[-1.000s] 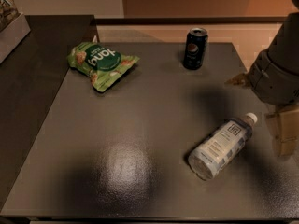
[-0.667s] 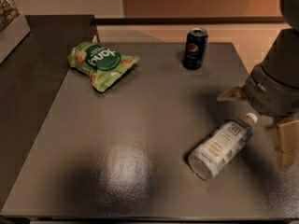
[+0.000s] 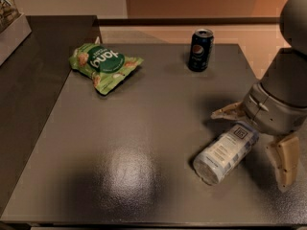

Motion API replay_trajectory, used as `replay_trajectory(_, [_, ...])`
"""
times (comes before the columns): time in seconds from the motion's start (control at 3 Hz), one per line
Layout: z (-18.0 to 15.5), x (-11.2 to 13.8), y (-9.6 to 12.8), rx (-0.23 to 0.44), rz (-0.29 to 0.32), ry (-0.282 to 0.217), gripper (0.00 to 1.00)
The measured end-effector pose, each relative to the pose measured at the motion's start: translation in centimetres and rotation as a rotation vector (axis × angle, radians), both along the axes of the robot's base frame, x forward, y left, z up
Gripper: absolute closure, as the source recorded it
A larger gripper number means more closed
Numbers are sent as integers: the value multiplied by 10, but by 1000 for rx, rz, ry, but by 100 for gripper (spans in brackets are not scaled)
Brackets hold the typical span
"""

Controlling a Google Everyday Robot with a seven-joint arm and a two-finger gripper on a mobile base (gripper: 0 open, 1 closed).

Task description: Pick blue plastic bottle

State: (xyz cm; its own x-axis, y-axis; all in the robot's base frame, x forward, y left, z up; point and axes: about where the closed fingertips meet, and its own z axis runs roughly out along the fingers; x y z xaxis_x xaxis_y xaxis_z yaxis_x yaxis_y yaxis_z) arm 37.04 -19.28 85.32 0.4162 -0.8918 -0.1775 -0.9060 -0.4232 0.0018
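The blue plastic bottle (image 3: 226,152) lies on its side on the dark table (image 3: 144,128) at the right front, base toward the camera. Its pale label carries text lines and a small dark square logo. Its cap end is hidden under my wrist. My gripper (image 3: 256,140) hangs over the bottle's cap end, open. One tan finger (image 3: 229,112) is on the far left side of the bottle and the other finger (image 3: 285,160) on the near right side. The fingers straddle the bottle without closing on it.
A dark blue soda can (image 3: 200,50) stands upright at the back of the table. A green snack bag (image 3: 102,64) lies at the back left. A second dark counter (image 3: 33,75) adjoins on the left, with a box (image 3: 12,23) at its far corner.
My gripper has moved left and down over the bottle's cap end. Its fingers now straddle the bottle. The bottle, can and bag have not moved.
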Motion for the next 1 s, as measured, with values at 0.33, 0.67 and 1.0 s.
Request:
replay_trajectory(0.33, [-5,-3,7,36,35,-5,17])
replay_trajectory(0.67, [-6,-2,11,45,60,-14,40])
replay_trajectory(1.0, [-2,-1,15,51,68,-20,64])
